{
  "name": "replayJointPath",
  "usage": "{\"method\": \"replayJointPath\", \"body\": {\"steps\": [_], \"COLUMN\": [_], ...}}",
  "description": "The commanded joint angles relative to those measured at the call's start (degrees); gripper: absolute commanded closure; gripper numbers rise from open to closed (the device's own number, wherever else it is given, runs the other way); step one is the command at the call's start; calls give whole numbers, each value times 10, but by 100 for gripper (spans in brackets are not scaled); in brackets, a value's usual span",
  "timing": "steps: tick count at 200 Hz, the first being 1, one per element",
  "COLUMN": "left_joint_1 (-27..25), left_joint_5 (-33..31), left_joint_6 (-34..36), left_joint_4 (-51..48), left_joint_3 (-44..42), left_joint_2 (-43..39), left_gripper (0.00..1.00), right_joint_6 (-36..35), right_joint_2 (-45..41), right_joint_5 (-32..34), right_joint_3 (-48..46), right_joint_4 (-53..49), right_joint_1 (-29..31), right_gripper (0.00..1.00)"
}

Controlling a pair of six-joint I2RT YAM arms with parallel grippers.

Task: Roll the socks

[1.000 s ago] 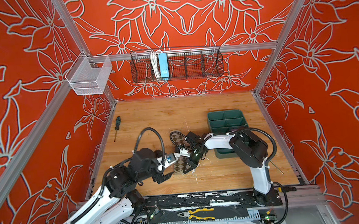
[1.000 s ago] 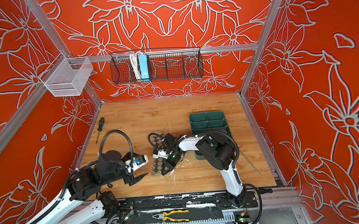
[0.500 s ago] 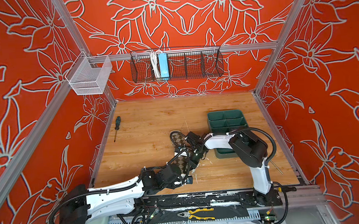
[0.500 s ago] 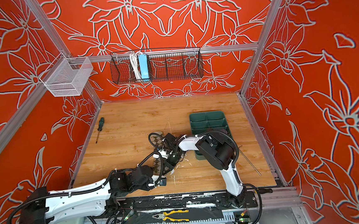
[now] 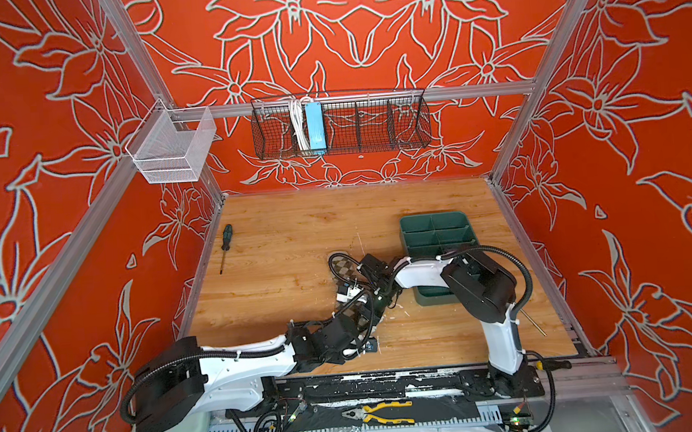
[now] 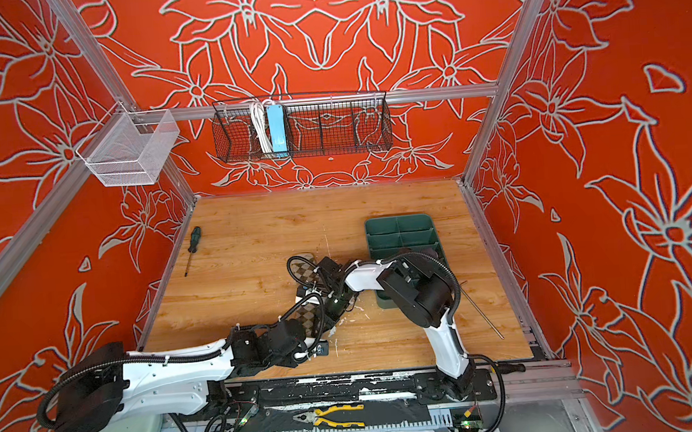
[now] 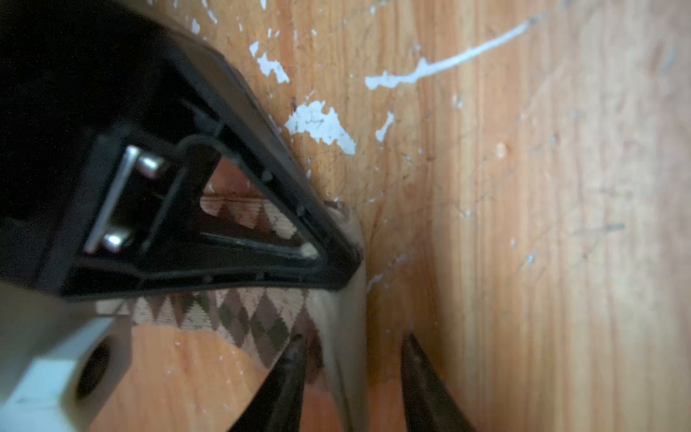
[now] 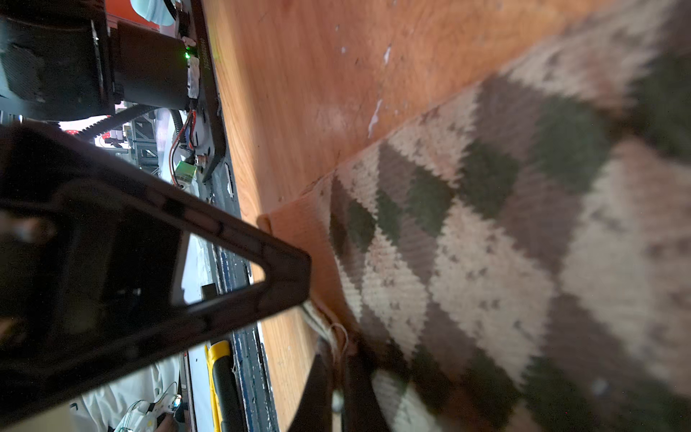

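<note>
Right gripper (image 8: 338, 359) clenched on the beige-olive argyle fabric sock (image 8: 486, 243); left gripper (image 7: 353, 348), jaws half-parted astride its cuff (image 7: 342, 318), could miss the thin edge.

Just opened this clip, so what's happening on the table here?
Both arms meet over an argyle sock on the wooden table. The right gripper is shut on the sock's edge, pinching the fabric. The left gripper sits low beside it, jaws apart, straddling a raised fold of the same sock without pinching it yet. The arms hide much of the sock, so how far it is rolled cannot be told. What looks like a second sock, dark purple, is partly visible in the green bin.
</note>
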Motion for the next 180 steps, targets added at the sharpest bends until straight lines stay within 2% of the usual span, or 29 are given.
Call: {"method": "replayJointPath", "body": {"steps": [1,57,74,104,131,156,180], "left_joint_1": [11,42,61,107,133,152,160], "left_joint_5": [10,35,57,138,181,221,244], "left_joint_6": [-16,-28,-26,-20,-10,-8,-15], "left_joint_4": [24,3,-3,-61,-101,-140,-166], "left_joint_3": [9,11,16,56,87,118,142], "left_joint_2": [17,-1,-3,19,51,88,121], "left_gripper": [70,93,100,100,100,100,100], "right_joint_6": [-15,-11,-4,12,39,79,100], "right_joint_2": [16,-10,-28,-83,-160,-241,-346], "right_joint_5": [71,90,103,143,224,327,455], "right_joint_3": [-28,-45,-56,-83,-108,-120,-130], "right_joint_4": [-20,-11,-2,24,46,52,61], "right_joint_1": [-3,-8,-12,-17,-32,-61,-73], "right_gripper": [94,92,84,69,56,55,55]}}
